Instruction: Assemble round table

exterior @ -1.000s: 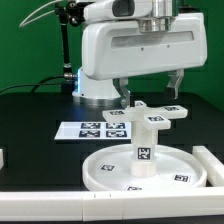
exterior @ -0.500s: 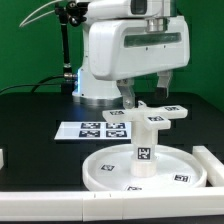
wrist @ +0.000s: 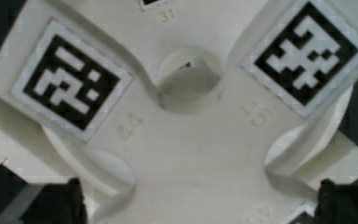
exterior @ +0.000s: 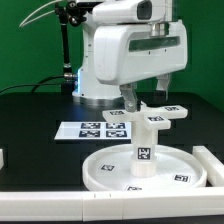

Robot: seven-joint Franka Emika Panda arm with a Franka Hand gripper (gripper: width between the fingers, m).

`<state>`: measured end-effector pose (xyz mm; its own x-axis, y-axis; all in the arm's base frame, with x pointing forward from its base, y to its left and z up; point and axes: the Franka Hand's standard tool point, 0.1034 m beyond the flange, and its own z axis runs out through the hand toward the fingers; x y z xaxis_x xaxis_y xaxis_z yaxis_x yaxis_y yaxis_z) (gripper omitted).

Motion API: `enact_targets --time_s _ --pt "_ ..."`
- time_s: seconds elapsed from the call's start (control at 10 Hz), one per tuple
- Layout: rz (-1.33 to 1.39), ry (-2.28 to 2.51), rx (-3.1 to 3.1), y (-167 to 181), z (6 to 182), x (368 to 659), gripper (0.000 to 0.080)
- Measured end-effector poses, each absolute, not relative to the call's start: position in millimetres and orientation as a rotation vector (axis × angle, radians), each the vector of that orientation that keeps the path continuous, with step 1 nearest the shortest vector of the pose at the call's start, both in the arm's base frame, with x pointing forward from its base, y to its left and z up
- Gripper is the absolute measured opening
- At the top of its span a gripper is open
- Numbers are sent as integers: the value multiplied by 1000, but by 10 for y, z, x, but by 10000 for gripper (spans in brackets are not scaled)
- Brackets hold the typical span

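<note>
The large rimmed round disc (exterior: pixel 165 172) lies on the black table near the front. The short thick post (exterior: pixel 143 145) stands upright in its middle. The cross-shaped piece (exterior: pixel 152 110) sits on top of the post. My gripper (exterior: pixel 147 92) hangs just above the cross, open, with one finger on each side of it. In the wrist view the cross (wrist: pixel 194 140) fills the picture with two tags and the notch between two arms. The dark fingertips (wrist: pixel 51 200) stand wide apart at the edges, and the gripper (wrist: pixel 197 205) holds nothing.
The marker board (exterior: pixel 100 129) lies flat behind the disc, near the robot's base. A long white rail (exterior: pixel 212 165) lies at the exterior view's right of the disc. Another white rail (exterior: pixel 50 206) runs along the front edge.
The hand has turned about its vertical axis above the cross, so the fingers now stand closer together in the exterior view. The cross, post and disc have not moved.
</note>
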<state>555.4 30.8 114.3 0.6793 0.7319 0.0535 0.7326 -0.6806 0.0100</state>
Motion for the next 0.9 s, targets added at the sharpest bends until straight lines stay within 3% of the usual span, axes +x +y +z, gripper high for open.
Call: enact_targets --time_s 0.9 --pt "-51 -1237 -2871 265 1029 5514 649"
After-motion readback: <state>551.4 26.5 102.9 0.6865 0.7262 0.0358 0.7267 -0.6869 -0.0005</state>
